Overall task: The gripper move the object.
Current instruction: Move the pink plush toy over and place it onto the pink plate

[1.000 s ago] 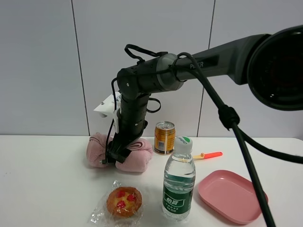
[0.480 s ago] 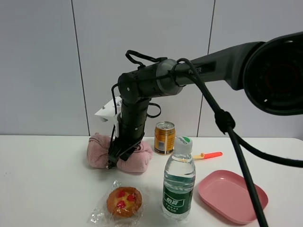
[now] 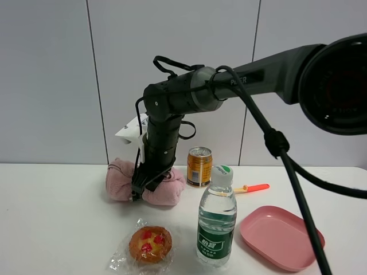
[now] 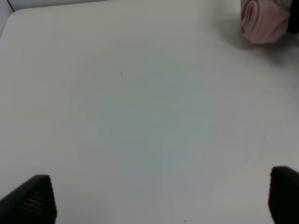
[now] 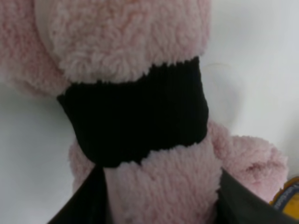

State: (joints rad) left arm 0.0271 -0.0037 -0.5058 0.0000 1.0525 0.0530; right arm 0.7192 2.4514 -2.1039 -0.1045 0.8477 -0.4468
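Observation:
A pink plush roll with a black band (image 3: 117,180) lies on the white table (image 3: 51,229), left of the middle. My right gripper (image 3: 142,192) reaches across and comes down onto its front. In the right wrist view the roll (image 5: 126,37) fills the frame and the gripper (image 5: 161,205) has a dark finger (image 5: 84,205) on each side of the pink fabric, shut on it. My left gripper (image 4: 161,198) is open and empty over bare table, with the roll (image 4: 264,18) far from it. The left arm is out of the high view.
A gold can (image 3: 199,167) stands just right of the roll. A water bottle (image 3: 217,220) and a wrapped pastry (image 3: 150,243) sit in front. A pink plate (image 3: 281,238) is at the front right and an orange and yellow stick (image 3: 252,188) lies behind it.
The right arm has shifted slightly and risen a little. The pink roll has moved up a touch with the gripper. The other things have not moved.

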